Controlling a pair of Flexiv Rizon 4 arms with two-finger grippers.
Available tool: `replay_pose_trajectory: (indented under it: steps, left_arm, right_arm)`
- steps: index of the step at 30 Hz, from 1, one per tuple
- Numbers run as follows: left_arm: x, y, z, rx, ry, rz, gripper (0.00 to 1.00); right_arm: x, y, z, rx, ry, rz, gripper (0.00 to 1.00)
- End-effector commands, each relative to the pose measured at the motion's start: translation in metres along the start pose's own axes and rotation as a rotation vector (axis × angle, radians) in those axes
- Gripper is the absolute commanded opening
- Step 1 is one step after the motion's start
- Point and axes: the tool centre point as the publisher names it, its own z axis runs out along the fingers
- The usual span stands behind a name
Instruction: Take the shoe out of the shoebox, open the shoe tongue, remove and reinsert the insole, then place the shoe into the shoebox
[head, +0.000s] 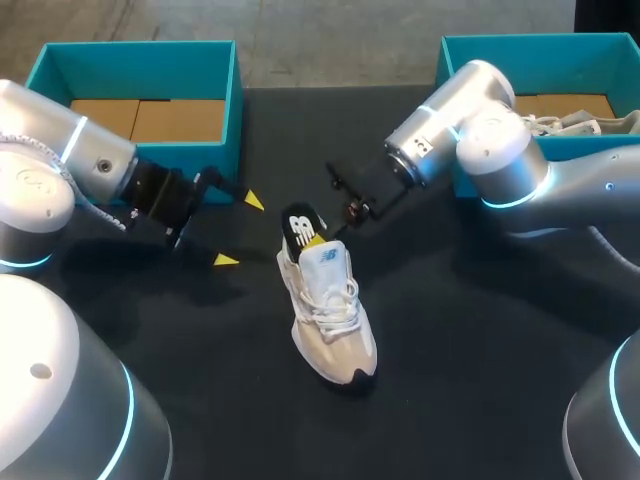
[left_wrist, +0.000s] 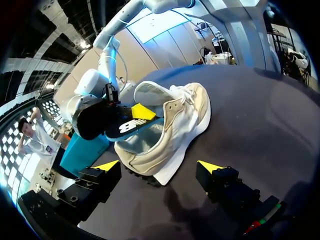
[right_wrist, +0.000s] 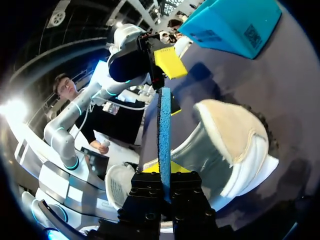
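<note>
White shoe upright mid-table; black insole half out of its opening.

No word or number can be read plainly. The black insole bears a large white logo mark, which shows in the head and left wrist views. The shoe carries a small blue logo on its tongue. In the right wrist view the teal box has a square code patch and a strip of dark print on its side, both too small to read.
</note>
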Motion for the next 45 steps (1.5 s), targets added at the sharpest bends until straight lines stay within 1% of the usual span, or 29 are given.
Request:
replay_pose_trajectory:
  steps: [1,7,8,9,10,11,12,15,20,23,25,26,27,31,33,36,41,45]
  left_arm:
    - [0.001,0.000,0.000,0.000,0.000,0.002,1.00]
    - [0.001,0.000,0.000,-0.004,-0.002,0.000,1.00]
    - [0.002,0.000,-0.001,-0.004,-0.002,0.000,1.00]
    - [0.002,0.000,-0.001,-0.005,-0.003,-0.001,1.00]
    - [0.002,0.000,-0.001,-0.006,-0.004,-0.001,1.00]
    - [0.002,0.000,-0.001,-0.006,-0.004,-0.002,1.00]
    - [0.002,0.000,-0.001,-0.007,-0.005,-0.003,1.00]
    - [0.003,0.000,-0.001,-0.005,-0.007,-0.004,1.00]
    - [0.004,0.000,0.000,0.000,-0.006,-0.004,1.00]
    - [0.003,0.001,0.000,0.000,-0.006,-0.002,1.00]
    - [0.002,0.001,-0.001,-0.002,-0.008,0.001,1.00]
    - [0.001,0.001,-0.002,-0.003,-0.010,0.001,1.00]
    - [0.001,0.001,-0.002,-0.005,-0.012,0.002,1.00]
    - [0.002,0.001,-0.004,-0.007,-0.015,0.002,1.00]
    - [0.002,0.001,-0.004,-0.008,-0.016,0.002,1.00]
    - [0.003,0.001,-0.004,-0.007,-0.020,0.003,1.00]
    - [0.004,0.001,-0.003,-0.004,-0.025,0.006,1.00]
    - [0.004,0.000,-0.002,-0.004,-0.030,0.009,1.00]
  right_arm:
    - [-0.001,0.004,0.002,-0.015,-0.015,-0.017,0.00]
    - [-0.006,0.011,0.005,-0.018,-0.010,-0.042,0.00]
    - [-0.006,0.011,0.005,-0.018,-0.009,-0.042,0.15]
    - [-0.005,0.010,0.006,-0.017,-0.008,-0.041,0.23]
    - [-0.004,0.008,0.006,-0.017,-0.007,-0.040,0.23]
    - [-0.003,0.007,0.006,-0.019,-0.008,-0.040,0.27]
    - [-0.001,0.006,0.006,-0.020,-0.010,-0.038,0.29]
    - [0.001,0.002,0.005,-0.024,-0.016,-0.032,0.33]
    - [0.002,-0.001,0.004,-0.029,-0.025,-0.022,0.32]
    - [0.000,-0.002,0.005,-0.020,-0.021,-0.013,0.27]
    - [-0.002,-0.003,0.007,-0.011,-0.013,-0.004,0.19]
    - [-0.003,-0.003,0.008,-0.005,-0.012,-0.001,0.06]
    - [-0.004,-0.003,0.009,0.001,-0.007,0.004,0.00]
    - [-0.005,0.000,0.010,0.037,0.001,0.016,0.00]
    - [-0.005,0.003,0.010,0.081,0.006,0.028,0.00]
    - [-0.005,0.004,0.010,0.111,0.018,0.045,0.00]
    - [-0.005,-0.007,0.013,0.137,0.032,0.081,0.00]
    - [-0.005,-0.020,0.018,0.141,0.039,0.109,0.00]
